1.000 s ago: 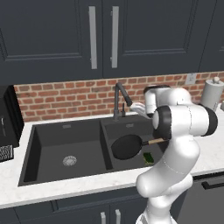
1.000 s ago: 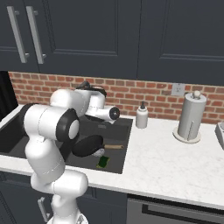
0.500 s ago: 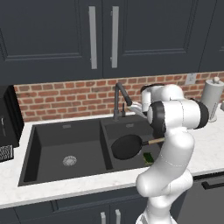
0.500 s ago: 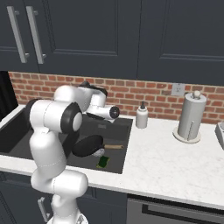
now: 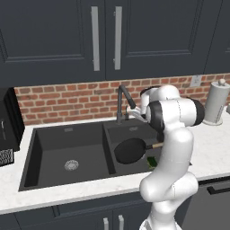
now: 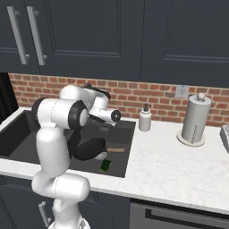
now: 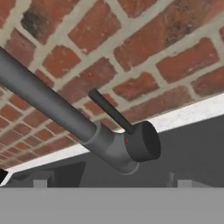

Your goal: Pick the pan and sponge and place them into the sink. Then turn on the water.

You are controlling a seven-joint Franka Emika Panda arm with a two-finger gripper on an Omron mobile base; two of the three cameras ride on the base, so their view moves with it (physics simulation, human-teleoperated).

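The black pan (image 5: 130, 150) (image 6: 89, 148) lies in the right basin of the black sink (image 5: 58, 148) (image 6: 18, 134), its handle pointing right. Beside it on the basin floor rests the green sponge (image 5: 152, 161) (image 6: 105, 165). My gripper (image 5: 129, 113) (image 7: 112, 183) is open and empty, close in front of the dark faucet (image 5: 121, 101) (image 7: 109, 146) at its base. In the hand view the faucet's thin lever (image 7: 109, 109) sticks up from the round knob, toward the brick wall. No water is in view at the spout.
A soap dispenser (image 6: 144, 118) stands behind the sink's right edge, and a paper towel roll (image 6: 195, 120) (image 5: 217, 103) stands farther right on the white counter (image 6: 170, 156). The brick wall (image 7: 131, 52) is right behind the faucet. Dark cabinets hang overhead.
The arm has swung a little left and toward the wall, bringing the hand closer to the faucet. Pan and sponge have not moved.
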